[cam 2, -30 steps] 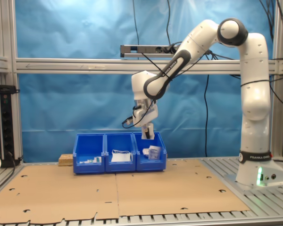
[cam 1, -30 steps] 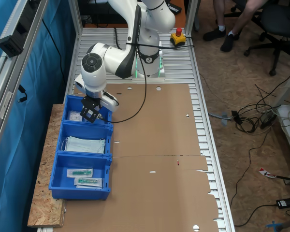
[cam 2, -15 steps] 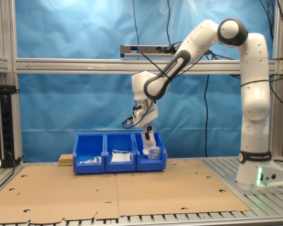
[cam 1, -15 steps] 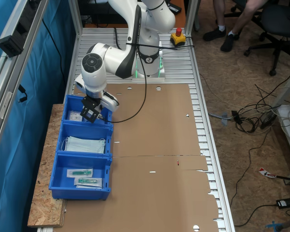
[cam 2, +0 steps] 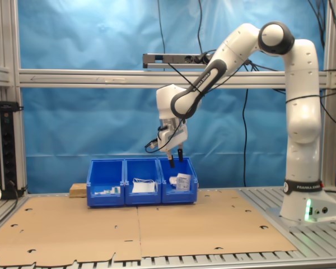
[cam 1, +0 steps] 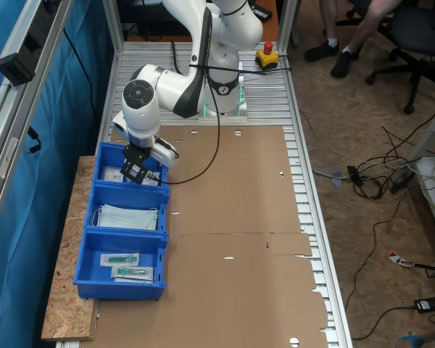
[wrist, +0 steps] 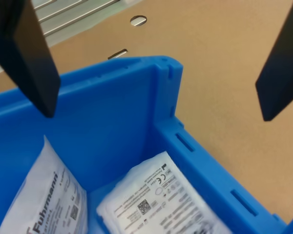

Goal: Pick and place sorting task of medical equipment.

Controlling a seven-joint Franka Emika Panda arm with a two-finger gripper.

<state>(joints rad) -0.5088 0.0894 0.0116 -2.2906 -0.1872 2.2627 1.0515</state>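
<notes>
Hovering over the end bin (cam 1: 127, 168) nearest the robot base, your pincer (cam 1: 135, 172) hangs with its two dark fingers (wrist: 27, 53) spread wide and nothing between them; in the second exterior view the pincer (cam 2: 175, 159) sits just above that bin's rim (cam 2: 179, 195), at the end of the row toward the second exterior view's right

- White sealed packet (wrist: 161, 200) lies flat on the bin floor, close to the inner corner, crinkled, grey print facing up. A second white packet (wrist: 41, 202) leans against the bin wall beside it; the two look close, contact cannot be judged
- In the second exterior view a white packet (cam 2: 182, 181) stands up inside the same bin, below the pincer and apart from it
- Row of three blue bins along the edge of the cardboard-covered tabletop (cam 1: 239, 239): middle bin (cam 1: 127, 214) holds a pale folded face mask (cam 1: 129, 217); far bin (cam 1: 120, 266) holds slim clear packs with teal items (cam 1: 123, 259)
- Red stop button (cam 1: 267, 54) sits on the slatted metal by the arm's base
- You can see a person's legs and shoes (cam 1: 332, 49) at the upper edge of the first exterior view, well apart from the arm
</notes>
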